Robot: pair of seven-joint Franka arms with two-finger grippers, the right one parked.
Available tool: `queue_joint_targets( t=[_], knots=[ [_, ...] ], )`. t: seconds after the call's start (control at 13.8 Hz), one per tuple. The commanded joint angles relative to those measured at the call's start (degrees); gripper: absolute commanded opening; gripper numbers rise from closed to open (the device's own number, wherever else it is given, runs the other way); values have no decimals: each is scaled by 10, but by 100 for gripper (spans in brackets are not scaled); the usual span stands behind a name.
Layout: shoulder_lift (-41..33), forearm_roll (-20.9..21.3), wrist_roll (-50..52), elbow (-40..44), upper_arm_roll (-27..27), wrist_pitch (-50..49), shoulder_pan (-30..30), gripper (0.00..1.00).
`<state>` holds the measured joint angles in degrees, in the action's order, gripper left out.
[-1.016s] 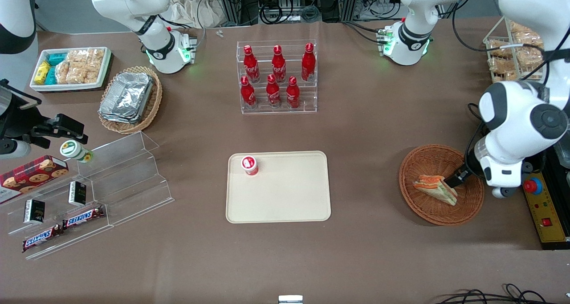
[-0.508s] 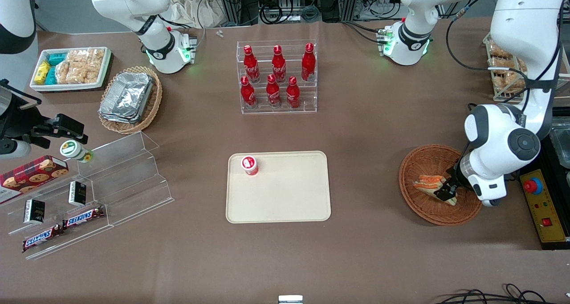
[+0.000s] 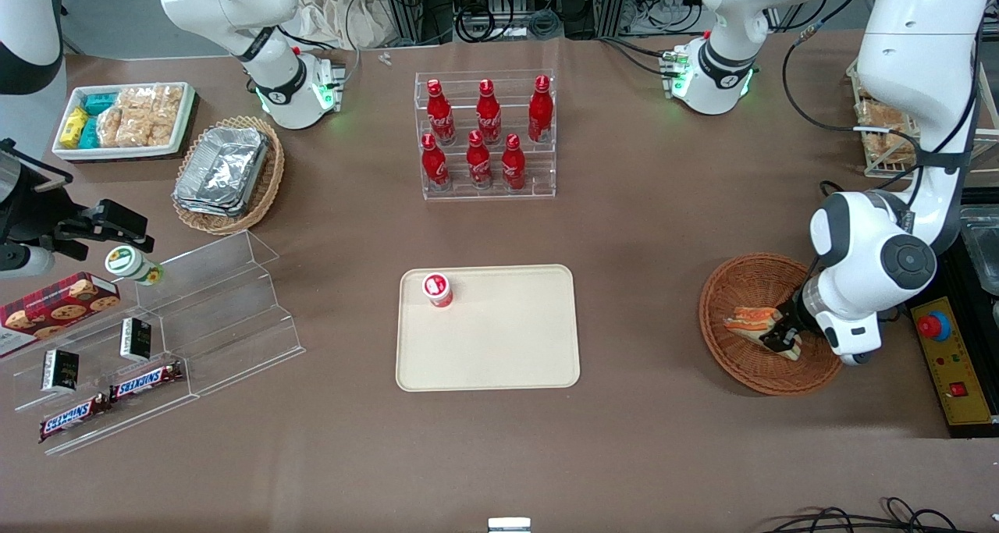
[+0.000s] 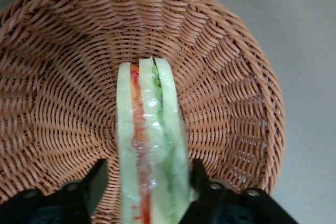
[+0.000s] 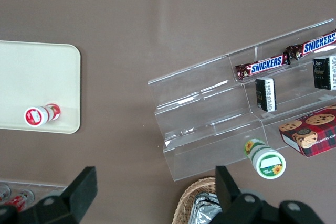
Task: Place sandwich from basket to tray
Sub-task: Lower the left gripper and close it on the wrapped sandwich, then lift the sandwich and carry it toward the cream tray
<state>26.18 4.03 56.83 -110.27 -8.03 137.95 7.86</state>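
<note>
Brown table covering runs under everything we see, and the job sits at the working arm's end of it. Our sandwich (image 4: 152,145) stands on edge in the basket (image 3: 749,369), white bread outside, orange and green layers showing between. We have the gripper (image 3: 780,336) down inside the basket, and in the wrist view its two black fingers (image 4: 199,179) stand one on each side of the wedge — the jaws are apart, straddling it, with a gap showing on one side, so we judge the grasp not yet closed.

Outward from there, the tray (image 3: 499,361) lies well apart toward the middle of the table, with a small red-capped bottle (image 3: 438,289) standing near one corner of it. Farther from the front camera stands a clear rack of red bottles (image 3: 488,135).

What could go wrong, as we judge it: the sandwich looks soft and wrapped in slippery film, so a hard squeeze may crush it, and a light one may let it slide out on the way across. We are gripping near one end, so it may also droop or swing — and a careless set-down could knock the bottle over.
</note>
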Motion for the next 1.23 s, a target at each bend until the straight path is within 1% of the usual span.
queue_joint_targets(
  t=[0.0,0.07,0.15,0.22,0.29,0.44,0.58,0.8,0.94,1.02,1.16],
  knots=[
    [-4,19,55,0,-2,23,-1,35],
    [-9,19,57,1,-2,22,-1,18],
    [-13,19,57,1,-3,19,-2,5],
    [-21,19,57,1,-3,15,-2,0],
    [-30,19,57,4,-3,3,-3,0],
    [-49,19,57,24,-6,-55,-5,0],
    [-67,19,56,60,-13,-137,-7,0],
    [-79,18,53,130,-43,-258,-7,0],
    [-82,15,48,180,-90,-345,-7,0],
    [-80,17,48,195,-122,-367,-7,0],
    [-79,19,50,197,-179,-368,-7,0]
  ],
)
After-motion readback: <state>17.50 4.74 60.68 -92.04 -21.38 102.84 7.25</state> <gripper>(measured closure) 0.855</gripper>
